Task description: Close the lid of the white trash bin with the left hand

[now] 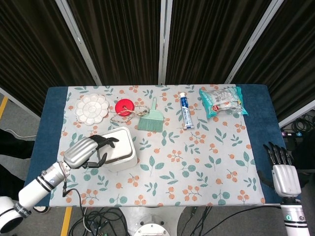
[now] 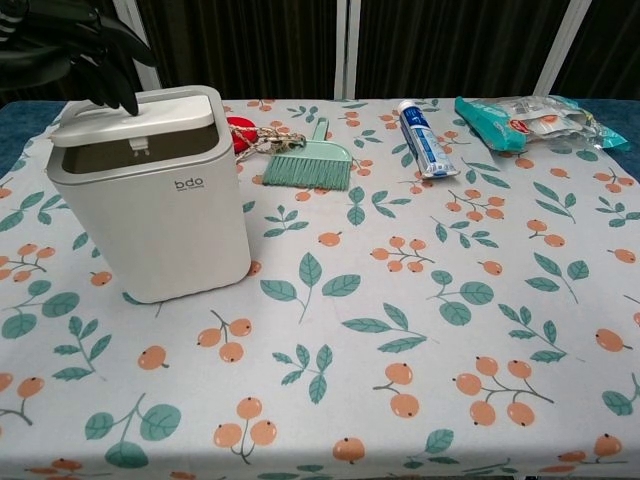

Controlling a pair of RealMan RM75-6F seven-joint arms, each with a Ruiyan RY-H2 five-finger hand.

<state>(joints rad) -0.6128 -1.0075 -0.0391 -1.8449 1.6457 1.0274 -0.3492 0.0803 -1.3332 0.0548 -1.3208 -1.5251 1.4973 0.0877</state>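
Observation:
The white trash bin (image 1: 119,150) (image 2: 150,210) stands on the left part of the table. Its lid (image 2: 135,112) is tilted down almost flat, with a thin gap still showing at the front. My left hand (image 1: 93,150) (image 2: 70,40) is over the bin's left side, its dark fingertips (image 2: 128,98) pressing on the lid's top. Nothing is gripped in that hand. My right hand (image 1: 283,167) hangs off the table's right front corner, fingers straight and apart, holding nothing.
Behind the bin lie a white flower-shaped palette (image 1: 92,108), a red disc with a chain (image 1: 125,107) and a green hand brush (image 1: 149,120). A toothpaste tube (image 1: 185,110) and a wipes pack (image 1: 222,100) lie at the back right.

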